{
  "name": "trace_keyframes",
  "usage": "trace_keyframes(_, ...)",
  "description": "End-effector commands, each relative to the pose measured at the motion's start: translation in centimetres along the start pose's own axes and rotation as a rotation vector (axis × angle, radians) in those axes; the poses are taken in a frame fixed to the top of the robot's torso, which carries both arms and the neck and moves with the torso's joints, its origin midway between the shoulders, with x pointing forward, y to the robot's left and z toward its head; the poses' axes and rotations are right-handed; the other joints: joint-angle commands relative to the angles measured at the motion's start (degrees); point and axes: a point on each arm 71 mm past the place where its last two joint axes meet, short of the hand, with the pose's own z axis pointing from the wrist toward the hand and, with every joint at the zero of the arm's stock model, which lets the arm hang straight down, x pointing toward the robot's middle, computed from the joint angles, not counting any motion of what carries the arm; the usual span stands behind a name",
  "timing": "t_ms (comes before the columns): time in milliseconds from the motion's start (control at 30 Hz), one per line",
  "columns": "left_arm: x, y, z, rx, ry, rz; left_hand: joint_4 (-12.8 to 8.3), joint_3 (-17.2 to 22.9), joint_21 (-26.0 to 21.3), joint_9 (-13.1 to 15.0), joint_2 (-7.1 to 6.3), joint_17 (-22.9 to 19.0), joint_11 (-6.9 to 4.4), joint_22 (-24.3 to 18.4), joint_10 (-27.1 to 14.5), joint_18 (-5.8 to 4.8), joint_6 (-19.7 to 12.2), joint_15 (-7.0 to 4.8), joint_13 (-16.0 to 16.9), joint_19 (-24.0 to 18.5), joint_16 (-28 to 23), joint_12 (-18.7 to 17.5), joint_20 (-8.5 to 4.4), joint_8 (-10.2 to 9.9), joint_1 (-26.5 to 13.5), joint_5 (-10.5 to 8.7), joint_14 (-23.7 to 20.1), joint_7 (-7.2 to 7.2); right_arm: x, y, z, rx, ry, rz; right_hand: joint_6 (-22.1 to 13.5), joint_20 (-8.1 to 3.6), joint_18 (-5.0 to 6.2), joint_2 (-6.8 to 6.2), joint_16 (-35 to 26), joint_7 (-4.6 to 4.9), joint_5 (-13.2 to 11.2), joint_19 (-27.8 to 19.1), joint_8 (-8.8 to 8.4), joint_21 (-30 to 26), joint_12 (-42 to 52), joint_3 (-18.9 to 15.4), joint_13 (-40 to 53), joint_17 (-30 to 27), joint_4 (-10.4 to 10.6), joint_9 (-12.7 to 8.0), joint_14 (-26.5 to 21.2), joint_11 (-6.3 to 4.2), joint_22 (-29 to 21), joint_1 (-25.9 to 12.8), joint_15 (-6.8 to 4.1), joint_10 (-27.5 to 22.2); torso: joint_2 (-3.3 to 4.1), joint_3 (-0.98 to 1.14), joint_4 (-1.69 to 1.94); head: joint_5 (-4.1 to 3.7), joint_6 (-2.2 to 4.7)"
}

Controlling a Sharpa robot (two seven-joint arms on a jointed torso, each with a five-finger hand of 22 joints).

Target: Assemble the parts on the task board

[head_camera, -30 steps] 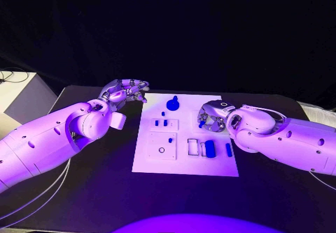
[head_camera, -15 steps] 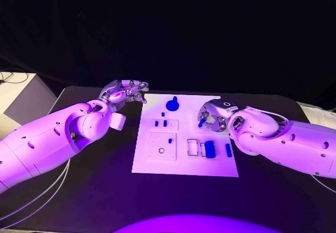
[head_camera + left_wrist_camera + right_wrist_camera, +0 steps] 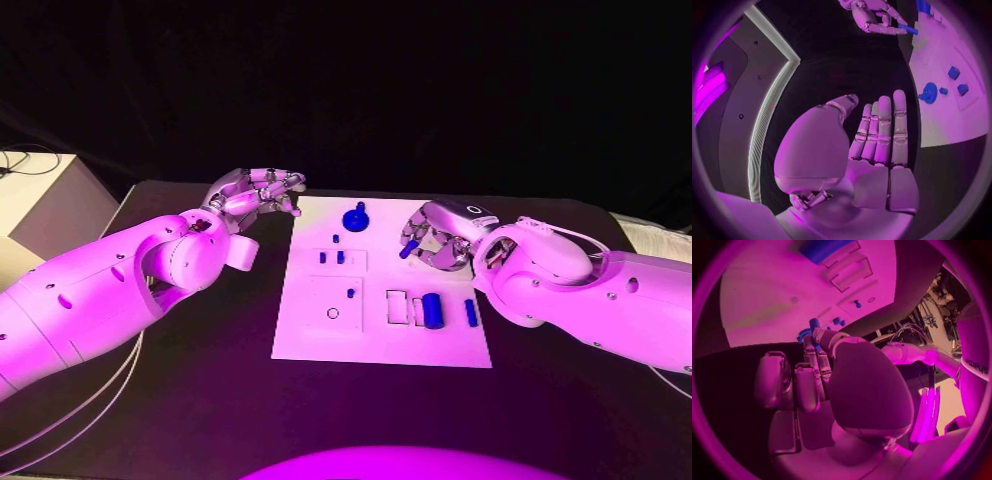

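right hand [image 3: 437, 243] pinching blue part [image 3: 410, 246] above task board [image 3: 381, 340]

Whole scene's washed in magenta-purple light, backdrop pitch black. The task board [image 3: 382, 285] glows brightest; both wrist views are fisheye, edges bent and dark.

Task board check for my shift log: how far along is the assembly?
Early. Small pegs already stand in the task board. The right hand holds a blue peg above it. A blue bar and knob remain loose. The left hand holds nothing.
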Motion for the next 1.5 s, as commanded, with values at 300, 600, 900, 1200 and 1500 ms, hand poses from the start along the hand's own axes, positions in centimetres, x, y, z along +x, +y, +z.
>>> trace_keyframes(300,0.4,0.1,0.1,0.007,0.011,-0.004,0.0,-0.2,-0.3,0.1,0.04,-0.1,-0.08,-0.1,-0.3,0.31,0.2,0.09,-0.1,0.3,-0.4,0.2,-0.01,0.2,0.5,-0.34,0.4,-0.07,2.3,6.4,0.2,-0.183,-0.006,0.036,-0.1,-0.47,-0.93,0.19,0.3,0.04,0.3,1.9,0.51,0.3,-0.6,0.9,2.0,0.1,-0.6,3.7,2.3,-3.20,4.6,-1.1,-0.44,3.9,0.05,-0.05,0.14,0.77,-0.19)
trace_keyframes(600,0.5,0.1,0.2,0.006,0.014,-0.006,0.0,-0.2,-0.3,0.1,0.04,-0.1,-0.08,-0.1,-0.3,0.31,0.2,0.09,-0.1,0.3,-0.4,0.2,-0.01,0.2,0.5,-0.34,0.4,-0.07,4.9,9.3,0.5,-0.257,0.039,0.039,-0.2,-0.47,-0.90,0.17,0.2,0.09,0.4,1.9,0.55,0.1,-0.6,1.1,2.0,0.0,-0.8,3.7,2.3,-3.17,4.5,-1.2,-0.42,3.9,0.15,-0.08,0.14,1.51,-0.59)
trace_keyframes(900,0.5,0.1,0.1,0.004,0.014,-0.005,0.0,-0.2,-0.3,0.1,0.04,-0.1,-0.08,-0.1,-0.3,0.31,0.2,0.09,-0.1,0.3,-0.4,0.2,-0.01,0.2,0.5,-0.34,0.4,-0.07,6.6,10.5,0.9,-0.278,0.080,0.039,-0.3,-0.45,-0.86,0.12,0.2,0.17,0.6,1.8,0.61,-0.2,-0.8,1.3,2.0,-0.1,-1.1,3.9,2.3,-3.11,4.4,-1.4,-0.38,3.8,0.20,-0.15,0.30,2.05,-1.28)
trace_keyframes(1200,0.5,0.1,0.1,0.004,0.014,-0.004,0.2,-0.3,-0.4,0.1,0.06,-0.1,-0.07,-0.2,-0.4,0.30,0.3,0.09,-0.1,0.4,-0.4,0.3,-0.02,0.3,0.7,-0.35,0.4,-0.08,7.7,10.3,1.1,-0.262,0.106,0.013,-0.3,-0.44,-0.91,0.12,0.2,0.21,0.6,1.9,0.63,0.1,-0.8,1.4,2.1,-0.1,-1.3,3.9,2.3,-3.07,4.6,-1.5,-0.36,3.8,0.16,-0.08,0.18,2.44,-1.69)
trace_keyframes(1500,0.5,0.1,0.1,0.003,0.014,-0.004,0.3,-0.4,-0.4,0.1,0.06,-0.1,-0.07,-0.2,-0.4,0.30,0.3,0.09,-0.1,0.4,-0.4,0.3,-0.02,0.3,0.7,-0.35,0.4,-0.07,8.1,10.5,1.1,-0.261,0.120,0.005,-0.4,-0.43,-0.96,0.11,0.2,0.22,0.7,1.9,0.63,0.4,-0.9,1.5,2.1,0.0,-1.3,4.0,2.3,-3.06,4.7,-1.6,-0.35,3.8,0.14,-0.06,0.17,2.71,-2.19)
